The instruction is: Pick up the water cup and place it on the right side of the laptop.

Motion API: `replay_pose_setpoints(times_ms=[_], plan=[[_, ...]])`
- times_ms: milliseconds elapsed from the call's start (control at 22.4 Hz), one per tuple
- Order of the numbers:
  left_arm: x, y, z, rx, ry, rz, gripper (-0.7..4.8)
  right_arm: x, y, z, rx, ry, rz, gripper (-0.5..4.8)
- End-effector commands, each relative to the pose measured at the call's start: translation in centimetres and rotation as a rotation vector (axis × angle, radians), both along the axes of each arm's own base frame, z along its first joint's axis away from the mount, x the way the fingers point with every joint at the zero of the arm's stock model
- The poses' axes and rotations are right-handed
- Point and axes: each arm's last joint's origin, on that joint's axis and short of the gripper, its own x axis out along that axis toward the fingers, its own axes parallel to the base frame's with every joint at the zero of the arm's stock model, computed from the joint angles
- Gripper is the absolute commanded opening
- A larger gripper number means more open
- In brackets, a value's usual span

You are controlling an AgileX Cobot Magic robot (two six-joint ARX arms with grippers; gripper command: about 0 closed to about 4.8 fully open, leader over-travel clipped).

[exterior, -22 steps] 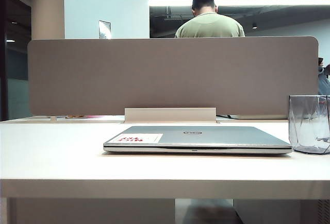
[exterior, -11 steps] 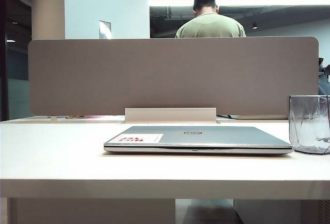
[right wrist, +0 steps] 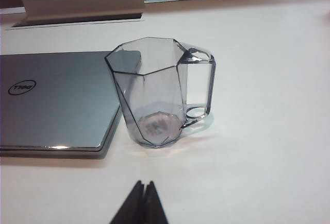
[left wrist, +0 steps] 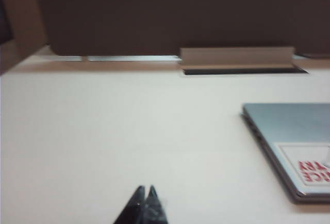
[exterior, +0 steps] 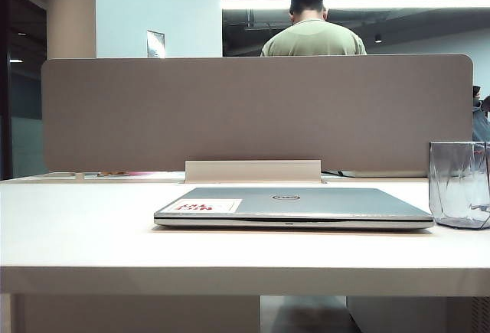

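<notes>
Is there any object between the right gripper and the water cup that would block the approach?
Nothing visible does. In the right wrist view, the right gripper, shut, points at the water cup across bare table. The cup stands upright just right of the closed laptop, which lies beside that path, not across it.

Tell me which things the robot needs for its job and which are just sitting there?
Needed:
- water cup, upright, right of the laptop
- laptop, closed
- right end effector, shut, near the cup
- left end effector, shut

Just there:
- desk divider
- cable tray
</notes>
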Motion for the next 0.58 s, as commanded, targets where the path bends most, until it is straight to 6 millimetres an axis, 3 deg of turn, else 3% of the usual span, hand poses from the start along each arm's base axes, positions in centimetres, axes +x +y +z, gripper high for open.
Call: replay_pose_setpoints(times_ms=[45,580], plan=[[0.0,0.28,-0.22,-0.024,0.031,0.098,-0.03,0.03,-0.01,-0.16,-0.006,0.001,-0.003,-0.08],[0.0,0.12,-0.21,-0.024,0.03,0.043,-0.03,0.03,-0.01,-0.16,-0.006,0.001,-0.003,-0.08]])
